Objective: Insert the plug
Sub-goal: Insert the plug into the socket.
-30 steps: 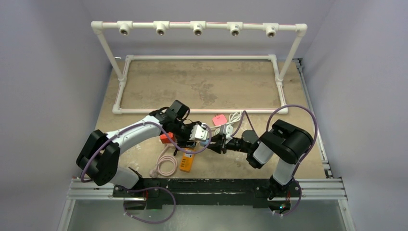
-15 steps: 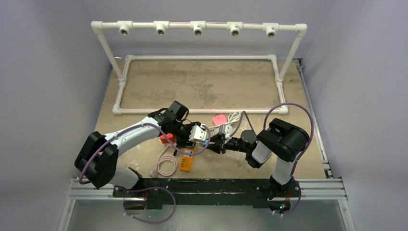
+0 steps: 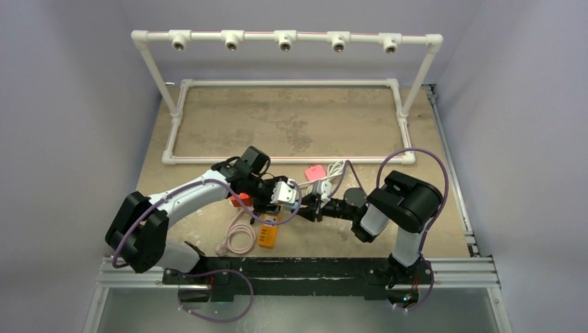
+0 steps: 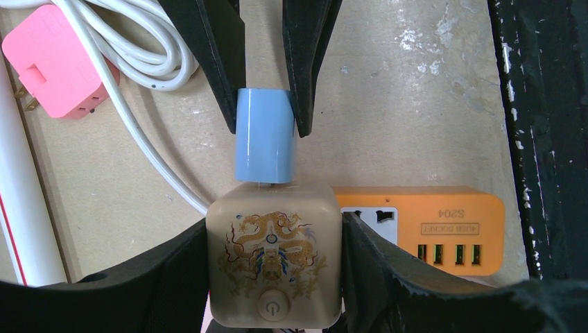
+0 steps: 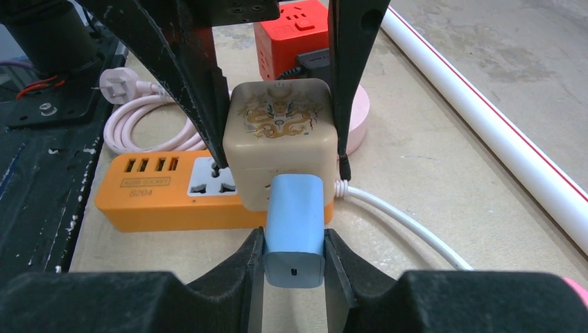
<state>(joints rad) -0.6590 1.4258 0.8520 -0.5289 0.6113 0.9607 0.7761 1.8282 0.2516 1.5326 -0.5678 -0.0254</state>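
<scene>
My left gripper is shut on a beige cube socket with a dragon print and a power button; the cube also shows in the right wrist view and the top view. My right gripper is shut on a light blue plug. The plug's front end sits against the cube's face, with only a sliver of prong showing in the left wrist view. Both are held above the table, the grippers facing each other.
An orange power strip lies under the cube. A red socket block, a pink cable coil, a white cable and a pink adapter lie around. A white pipe frame stands behind.
Both grippers have shifted slightly left; the plug has come up against the cube's face.
</scene>
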